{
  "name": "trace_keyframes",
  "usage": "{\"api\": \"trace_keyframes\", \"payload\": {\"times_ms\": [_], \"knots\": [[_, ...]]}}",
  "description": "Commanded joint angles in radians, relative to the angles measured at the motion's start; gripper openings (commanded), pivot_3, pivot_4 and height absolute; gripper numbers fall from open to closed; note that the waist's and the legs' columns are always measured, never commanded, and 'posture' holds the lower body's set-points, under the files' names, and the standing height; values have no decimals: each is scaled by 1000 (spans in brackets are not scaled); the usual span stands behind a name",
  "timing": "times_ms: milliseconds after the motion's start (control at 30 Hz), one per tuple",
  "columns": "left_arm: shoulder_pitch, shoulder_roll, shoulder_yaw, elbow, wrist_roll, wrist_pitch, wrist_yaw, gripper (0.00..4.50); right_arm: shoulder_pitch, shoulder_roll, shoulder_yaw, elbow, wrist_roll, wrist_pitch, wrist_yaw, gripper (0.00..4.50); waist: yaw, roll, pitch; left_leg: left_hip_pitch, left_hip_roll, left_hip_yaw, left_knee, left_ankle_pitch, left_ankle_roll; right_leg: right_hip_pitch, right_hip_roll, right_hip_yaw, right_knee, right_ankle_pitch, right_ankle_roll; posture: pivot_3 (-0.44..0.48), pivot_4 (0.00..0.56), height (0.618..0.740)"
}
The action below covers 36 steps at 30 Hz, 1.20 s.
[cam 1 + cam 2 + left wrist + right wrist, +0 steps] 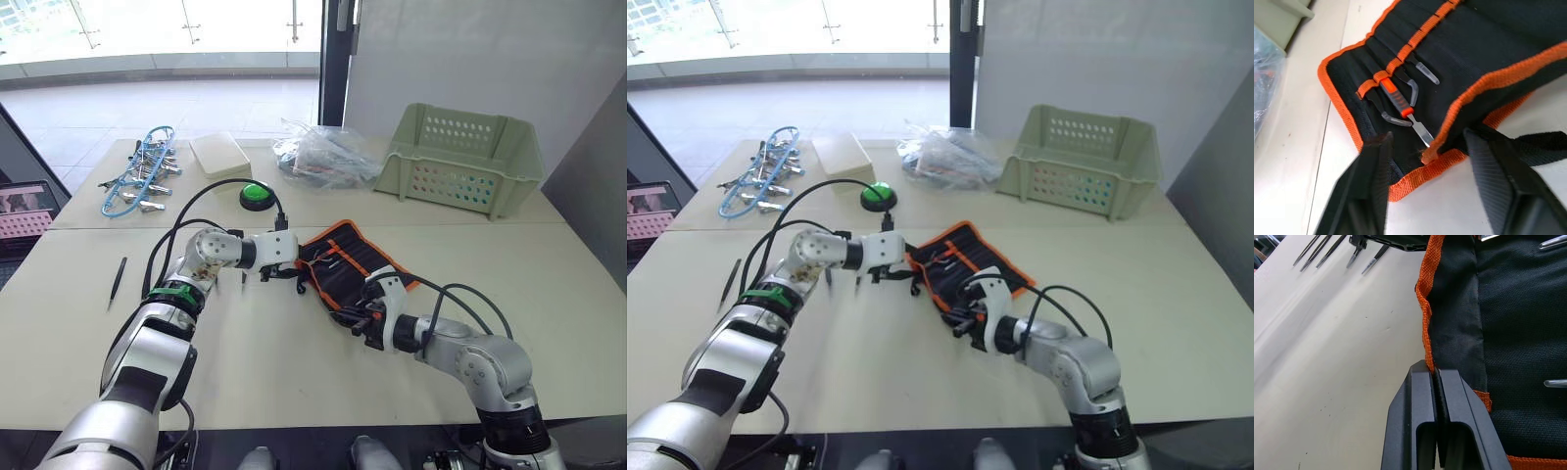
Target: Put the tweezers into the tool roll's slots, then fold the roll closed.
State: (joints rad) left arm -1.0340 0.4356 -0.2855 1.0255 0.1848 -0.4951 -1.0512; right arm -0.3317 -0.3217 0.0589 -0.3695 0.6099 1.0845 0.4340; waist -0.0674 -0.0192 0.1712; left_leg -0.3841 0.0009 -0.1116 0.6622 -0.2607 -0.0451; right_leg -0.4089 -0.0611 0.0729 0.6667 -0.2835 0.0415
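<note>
The tool roll [345, 257] lies unrolled in the middle of the table, black with orange edging. In its slots [1400, 73] sit several tweezers and an orange-handled tool [1396, 100]. My left gripper [286, 271] is open at the roll's left end, its fingers [1369, 191] either side of the orange-edged flap [1484, 93], beside the black strap [1540, 147]. My right gripper [1435, 373] is shut on the orange edging [1426, 313] at the roll's near side. One black tweezers [118, 282] lies alone at the table's left. More loose tweezers [1317, 248] lie on the table left of the roll.
At the back right stands a green plastic basket [460, 157]. Beside it is a clear plastic bag [323, 157], then a white box [219, 153] and silver clips with blue cables [142, 176]. A green button [257, 194] sits behind my left arm.
</note>
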Motion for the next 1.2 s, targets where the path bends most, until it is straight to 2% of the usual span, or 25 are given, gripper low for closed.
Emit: {"api": "trace_keyframes", "payload": {"times_ms": [33,133,333,500,633,967,1000,1133,1200], "knots": [[-34,19,11,-5,-7,-30,-35,1022,1,-5,-10,-30,-1,-29,-1,0,0,0,0,0,0,0,0,0,0,0,0,0,0,0,0,0,150,740],[-11,31,12,-31,-18,-34,-85,46,-5,-12,-15,-17,-19,-53,-4,0,-1,0,0,0,0,0,0,0,0,0,0,0,0,0,0,0,150,740],[129,73,12,-152,-38,-74,-128,16,-8,-94,44,-21,-45,-82,71,0,-4,0,0,1,0,0,0,0,0,0,0,0,1,0,0,0,150,740],[197,101,24,-248,-72,-38,-158,16,-2,-162,82,-26,-63,-111,130,0,-1,0,0,0,0,-1,2,0,0,0,0,0,2,0,0,0,150,740],[292,124,28,-394,-122,26,-194,16,8,-221,138,-33,-114,-164,171,0,-1,0,0,1,0,-1,2,0,0,1,0,0,2,0,0,0,150,740],[401,133,17,-568,-132,172,-176,16,33,-234,143,-36,-136,-208,214,0,2,0,0,1,0,-1,5,0,0,2,0,0,5,0,0,0,150,740],[406,142,20,-583,-138,182,-185,622,36,-240,136,-45,-122,-203,232,605,2,0,0,1,0,-1,6,0,0,2,0,0,5,0,0,0,150,740],[425,190,51,-655,-188,244,-217,1885,54,-265,80,-78,-49,-179,298,1896,2,0,0,1,0,-1,6,0,0,2,0,0,5,0,0,0,150,740],[451,221,93,-717,-254,299,-239,2546,63,-279,26,-85,6,-156,323,2579,1,0,0,2,0,-1,6,0,0,2,0,-1,5,0,0,0,150,740]]}}
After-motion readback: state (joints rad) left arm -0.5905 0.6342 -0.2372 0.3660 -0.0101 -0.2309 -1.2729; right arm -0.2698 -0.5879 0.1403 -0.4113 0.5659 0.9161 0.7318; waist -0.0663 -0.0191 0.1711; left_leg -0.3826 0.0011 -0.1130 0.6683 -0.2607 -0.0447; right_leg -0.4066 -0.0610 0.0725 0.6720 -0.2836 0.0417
